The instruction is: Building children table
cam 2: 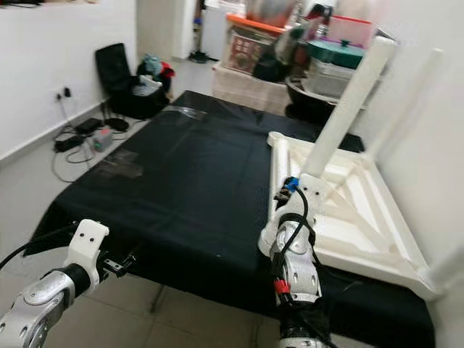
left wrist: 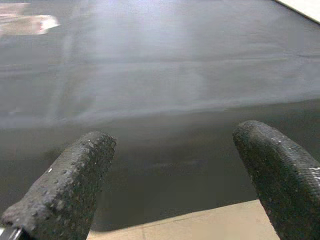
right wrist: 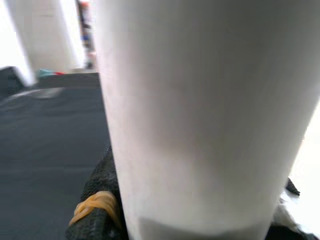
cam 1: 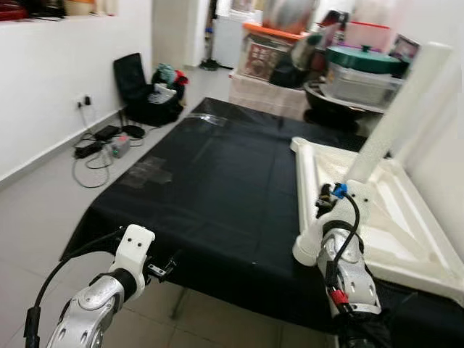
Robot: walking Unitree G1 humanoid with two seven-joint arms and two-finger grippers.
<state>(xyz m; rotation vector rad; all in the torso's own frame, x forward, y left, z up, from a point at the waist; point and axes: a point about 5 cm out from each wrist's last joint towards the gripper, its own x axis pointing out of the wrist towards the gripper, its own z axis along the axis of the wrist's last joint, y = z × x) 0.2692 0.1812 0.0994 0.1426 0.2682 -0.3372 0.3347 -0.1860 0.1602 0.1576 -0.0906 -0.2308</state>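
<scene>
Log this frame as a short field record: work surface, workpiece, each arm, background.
surface: black-covered table
workpiece: white children's table top lying upside down at the robot's right, legs pointing up
right gripper: closed around a white table leg, held tilted over the near corner
left gripper: open, holding nothing, at the near table edge
background: lidded storage boxes, black bag, cables on floor

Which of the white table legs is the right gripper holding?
The loose leg at the near corner of the upturned tabletop, gripped by the right gripper. The legs on the right side already stand upright, away from it.
</scene>
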